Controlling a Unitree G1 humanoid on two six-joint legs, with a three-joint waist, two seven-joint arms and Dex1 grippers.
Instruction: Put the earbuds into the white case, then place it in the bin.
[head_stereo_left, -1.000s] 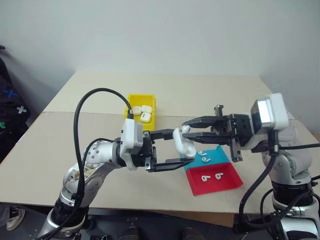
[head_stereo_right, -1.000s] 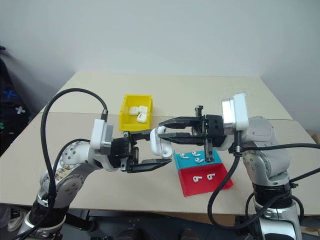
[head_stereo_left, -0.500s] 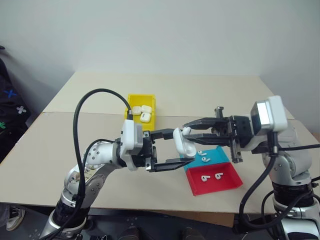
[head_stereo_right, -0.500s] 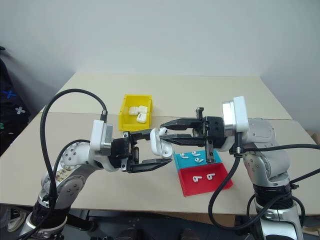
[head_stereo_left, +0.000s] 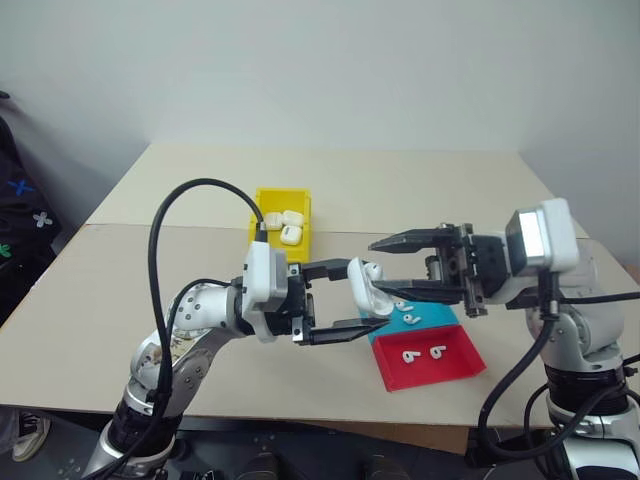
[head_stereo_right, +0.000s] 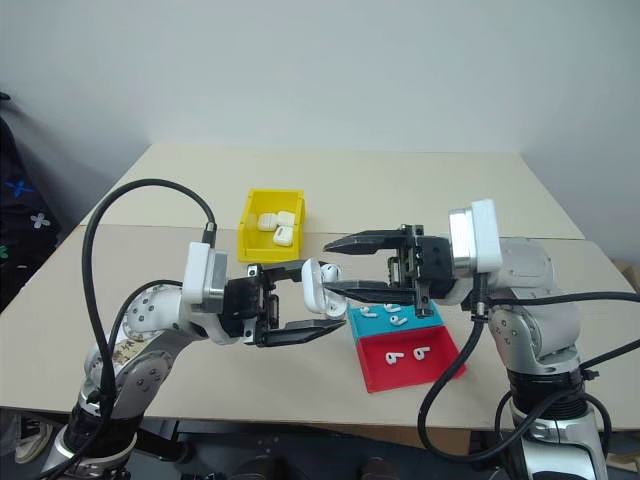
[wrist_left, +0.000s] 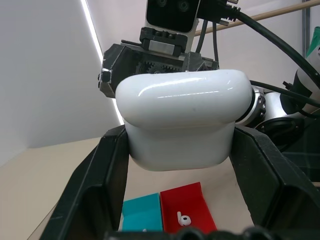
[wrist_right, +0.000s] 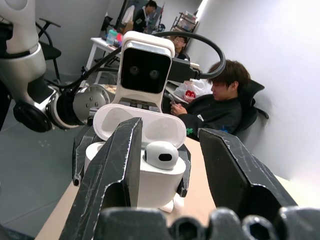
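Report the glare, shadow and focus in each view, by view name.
Left wrist view: a bright highlight streaks the glossy lid of the white case, and a white light strip runs down the wall behind. Right wrist view: the seated person is soft, the earbud in the case sharper. Left eye view: even light, with a faint shadow beside the yellow bin.

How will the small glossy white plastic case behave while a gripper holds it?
The small glossy white plastic case looks rigid, keeping shape between the left gripper fingers. Its shiny rounded shell probably slips easily. The open lid may swing.
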